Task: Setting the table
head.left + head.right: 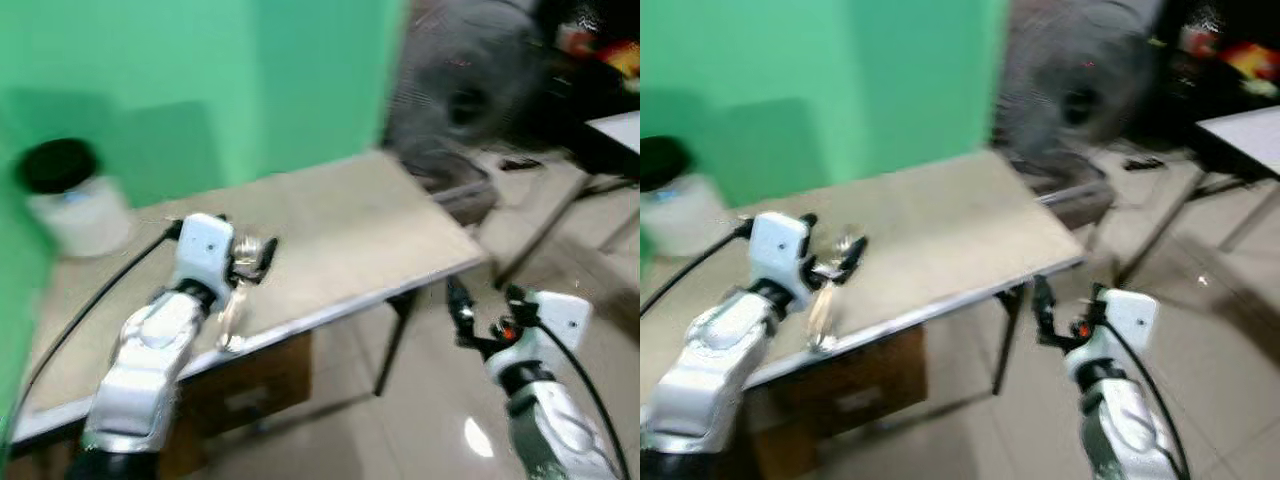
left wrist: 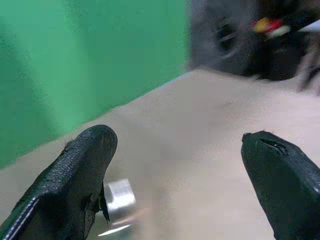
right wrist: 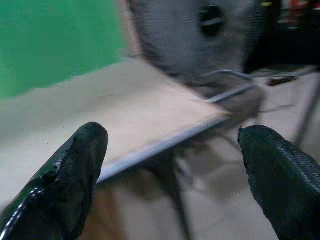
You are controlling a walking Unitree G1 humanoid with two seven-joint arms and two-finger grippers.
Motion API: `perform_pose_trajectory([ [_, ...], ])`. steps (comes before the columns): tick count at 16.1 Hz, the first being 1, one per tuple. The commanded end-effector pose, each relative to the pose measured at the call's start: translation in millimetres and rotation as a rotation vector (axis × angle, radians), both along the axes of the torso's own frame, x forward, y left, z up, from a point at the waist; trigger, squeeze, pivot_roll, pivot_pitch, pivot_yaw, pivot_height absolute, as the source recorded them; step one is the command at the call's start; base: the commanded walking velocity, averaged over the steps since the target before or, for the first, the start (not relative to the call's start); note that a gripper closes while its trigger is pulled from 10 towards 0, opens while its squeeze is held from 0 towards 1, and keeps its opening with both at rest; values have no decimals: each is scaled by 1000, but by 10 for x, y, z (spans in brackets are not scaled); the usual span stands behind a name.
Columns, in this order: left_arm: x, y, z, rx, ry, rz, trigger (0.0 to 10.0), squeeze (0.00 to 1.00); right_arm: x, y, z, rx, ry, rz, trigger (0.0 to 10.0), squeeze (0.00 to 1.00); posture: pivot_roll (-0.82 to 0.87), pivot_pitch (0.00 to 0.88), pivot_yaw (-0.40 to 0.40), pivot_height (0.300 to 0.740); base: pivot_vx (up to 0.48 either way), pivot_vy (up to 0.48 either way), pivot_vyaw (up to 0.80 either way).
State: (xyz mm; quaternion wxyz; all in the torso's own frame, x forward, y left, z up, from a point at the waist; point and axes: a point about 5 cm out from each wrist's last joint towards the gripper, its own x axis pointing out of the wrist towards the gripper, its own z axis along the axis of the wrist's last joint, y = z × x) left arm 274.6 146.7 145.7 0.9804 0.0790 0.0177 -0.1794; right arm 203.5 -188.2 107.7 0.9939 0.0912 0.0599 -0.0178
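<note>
A beige table (image 1: 350,230) stands against a green wall. My left gripper (image 1: 252,255) hovers over the table's front part, and the left wrist view shows its fingers (image 2: 75,170) spread apart, so it is open. A shiny metal utensil (image 1: 234,315) lies or hangs just below it at the table's front edge; blur hides whether it touches a finger. My right gripper (image 1: 487,300) is open too, held over the floor just off the table's right front corner with nothing between its fingers (image 3: 70,175).
A white jar with a black lid (image 1: 70,200) stands at the table's back left. A large grey fan (image 1: 460,90) stands behind the table's right end. A cardboard box (image 1: 250,385) sits under the table. Another table (image 1: 615,130) is at the far right, with tiled floor (image 1: 440,420) between.
</note>
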Motion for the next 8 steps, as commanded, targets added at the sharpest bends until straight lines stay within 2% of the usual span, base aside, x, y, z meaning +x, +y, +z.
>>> perform_pose_trajectory([
  [1, 12, 89, -33, 22, 14, 33, 10000, 0, 38, 10, 53, -7, -15, 23, 10000, 1000, 4, 0, 3, 740, 0, 0, 0],
  [3, 30, 110, -54, 32, 26, 54, 10000, 0, 76, -3, 63, -17, -8, 60, 10000, 1000, 1, 0, 1, 740, 0, 0, 0],
  [4, 47, 135, -63, 29, 40, 73, 10000, 157, 97, -14, 67, -23, -3, 79, 10000, 1000, 0, 0, -2, 740, 0, 0, 0],
  [5, 71, 179, -68, 29, 54, 99, 10000, 1000, 119, -26, 72, -30, 3, 104, 10000, 1000, 1, 0, -10, 740, 0, 0, 0],
  [8, 113, 291, -38, 57, 66, 130, 10000, 1000, 137, -15, 85, -44, 20, 183, 10000, 1000, 16, 0, -37, 740, 0, 0, 0],
])
